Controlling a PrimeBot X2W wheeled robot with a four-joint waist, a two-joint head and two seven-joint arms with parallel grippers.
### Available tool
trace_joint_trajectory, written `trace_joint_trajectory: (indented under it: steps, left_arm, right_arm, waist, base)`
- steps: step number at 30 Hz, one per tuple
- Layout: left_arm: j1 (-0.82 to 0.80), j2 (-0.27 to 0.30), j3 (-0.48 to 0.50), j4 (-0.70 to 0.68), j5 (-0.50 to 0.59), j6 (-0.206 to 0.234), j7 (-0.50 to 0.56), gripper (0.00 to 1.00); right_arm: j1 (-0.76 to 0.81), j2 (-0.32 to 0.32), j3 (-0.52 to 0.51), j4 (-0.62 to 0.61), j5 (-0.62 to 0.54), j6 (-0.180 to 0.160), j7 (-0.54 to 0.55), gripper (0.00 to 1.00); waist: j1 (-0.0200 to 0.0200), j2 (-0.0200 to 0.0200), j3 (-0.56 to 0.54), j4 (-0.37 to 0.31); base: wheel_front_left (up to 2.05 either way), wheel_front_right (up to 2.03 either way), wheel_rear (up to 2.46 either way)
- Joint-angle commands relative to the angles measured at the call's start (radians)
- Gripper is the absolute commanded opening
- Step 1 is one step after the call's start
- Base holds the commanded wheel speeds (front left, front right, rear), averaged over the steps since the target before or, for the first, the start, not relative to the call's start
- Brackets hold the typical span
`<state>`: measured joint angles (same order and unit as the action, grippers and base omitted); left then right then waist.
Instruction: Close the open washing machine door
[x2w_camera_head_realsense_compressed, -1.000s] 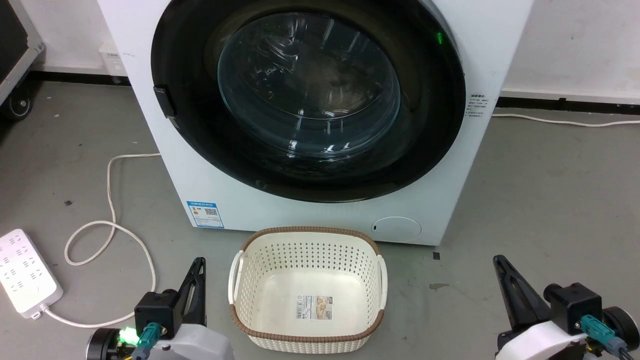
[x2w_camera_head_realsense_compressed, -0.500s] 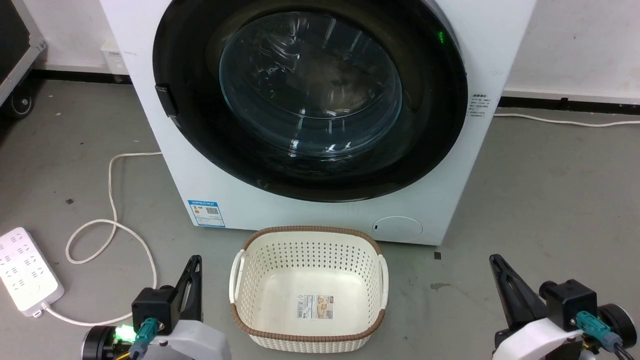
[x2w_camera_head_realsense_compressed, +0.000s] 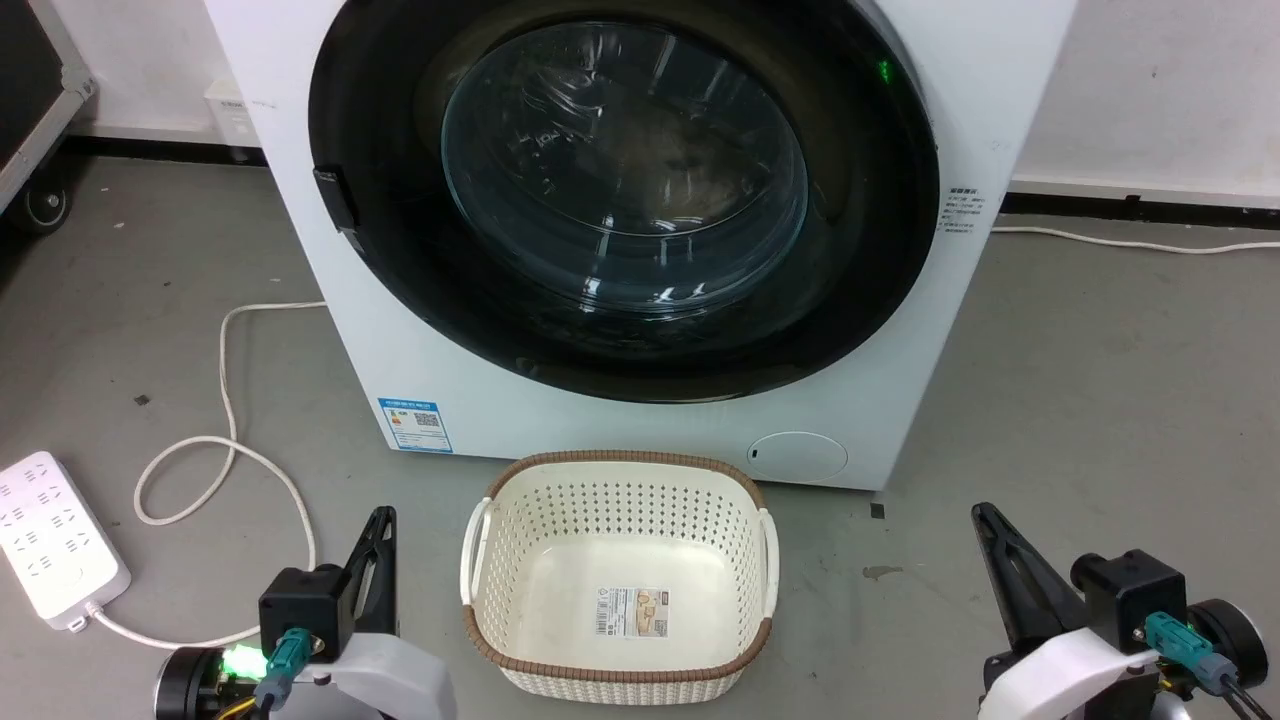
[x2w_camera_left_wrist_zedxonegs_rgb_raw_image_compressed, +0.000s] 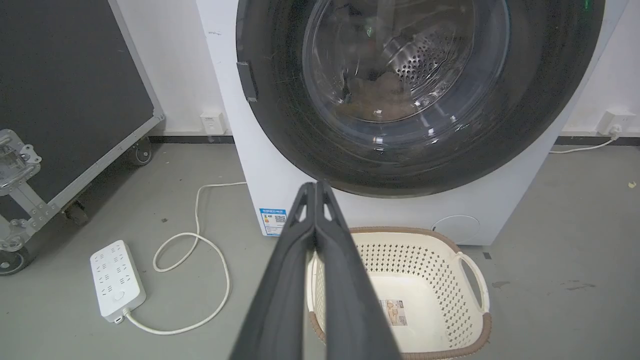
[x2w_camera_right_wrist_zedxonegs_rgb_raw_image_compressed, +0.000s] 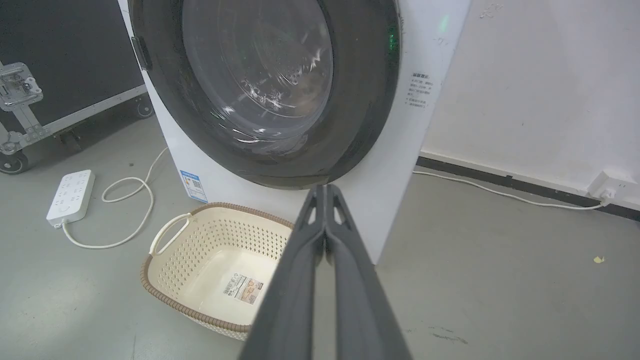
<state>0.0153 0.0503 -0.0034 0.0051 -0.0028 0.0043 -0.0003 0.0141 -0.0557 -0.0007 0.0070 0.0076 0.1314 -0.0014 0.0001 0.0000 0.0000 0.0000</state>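
Two hands hang low over the grey floor (x2w_camera_head_realsense_compressed: 1100, 400), the left hand (x2w_camera_head_realsense_compressed: 378, 528) just beside an empty cream laundry basket (x2w_camera_head_realsense_compressed: 620, 463) and the right hand (x2w_camera_head_realsense_compressed: 990, 528) well off to its other side, each with fingers pressed together and holding nothing. The washing machine door (x2w_camera_head_realsense_compressed: 620, 190) lies flat against the front of the white washer (x2w_camera_head_realsense_compressed: 600, 430) with no gap visible at its edge, so the closing step looks done. Any next move would call only for checking that the black catch (x2w_camera_head_realsense_compressed: 335, 205) on the door's left edge has engaged, and for a firm push if not.
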Motion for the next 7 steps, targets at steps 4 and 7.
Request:
trace_joint_trajectory:
  steps: [4,7]
  left_arm:
    - [-0.015,0.000,0.003,-0.005,0.003,-0.004,0.000,0.00]
    - [-0.015,0.000,0.003,-0.005,0.003,-0.004,0.000,0.00]
  right_arm:
    - [-0.014,0.005,0.001,-0.007,-0.008,-0.001,0.001,0.00]
    - [-0.014,0.005,0.001,-0.007,-0.008,-0.001,0.001,0.00]
  waist:
    - [-0.0001,0.0000,0.000,0.000]
    - [-0.0001,0.0000,0.000,0.000]
  base:
    - [0.00,0.00,0.00]
    - [0.00,0.00,0.00]
